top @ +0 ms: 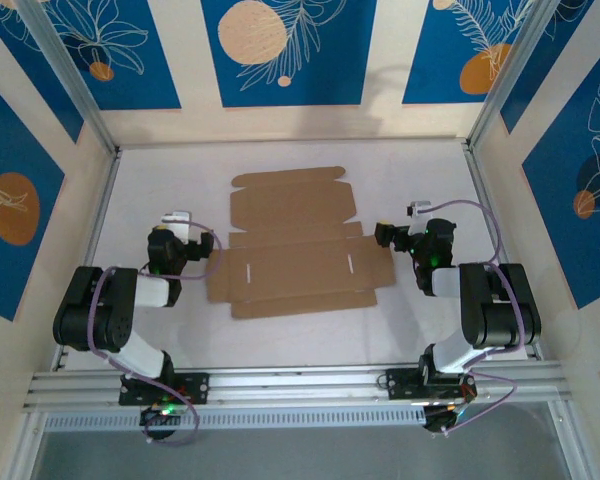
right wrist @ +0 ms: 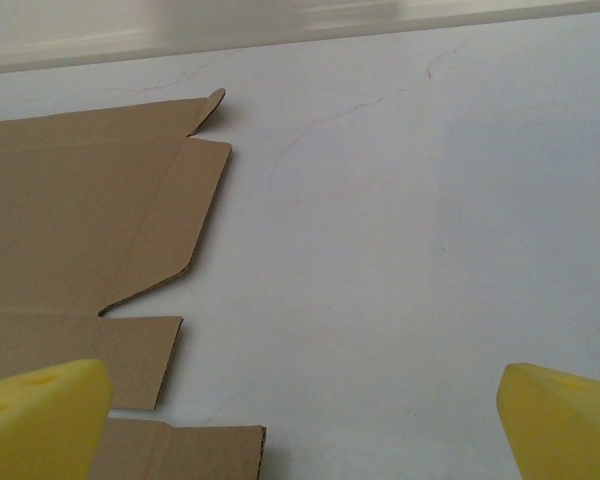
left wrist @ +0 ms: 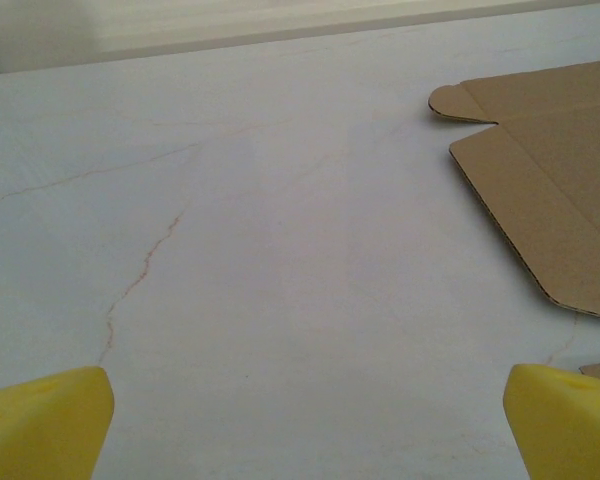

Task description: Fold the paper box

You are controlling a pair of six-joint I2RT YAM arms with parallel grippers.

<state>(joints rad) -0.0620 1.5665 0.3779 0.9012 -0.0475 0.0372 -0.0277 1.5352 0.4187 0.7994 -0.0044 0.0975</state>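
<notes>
The cardboard box (top: 300,268) lay flat on the table (top: 180,335), its long side running between the left fingers (left wrist: 310,420) and right fingers (right wrist: 305,420), both pairs spread, each near one end.

The paper box (top: 300,270) is plain, uniform brown cardboard; the bench (top: 180,340) surface is white to pale grey, marbled with thin reddish-brown veins. The fingertips (left wrist: 40,425) of the left pincer (left wrist: 308,425) and those of the right pincer (right wrist: 305,420) are solid yellow; the arm bodies are black with white sections, and each carries a purple cable (top: 100,300). Cream walls (top: 185,60) bear deep blue panels (top: 330,60) patterned with white line-drawn leaves and rounded shapes in tan and orange.
</notes>
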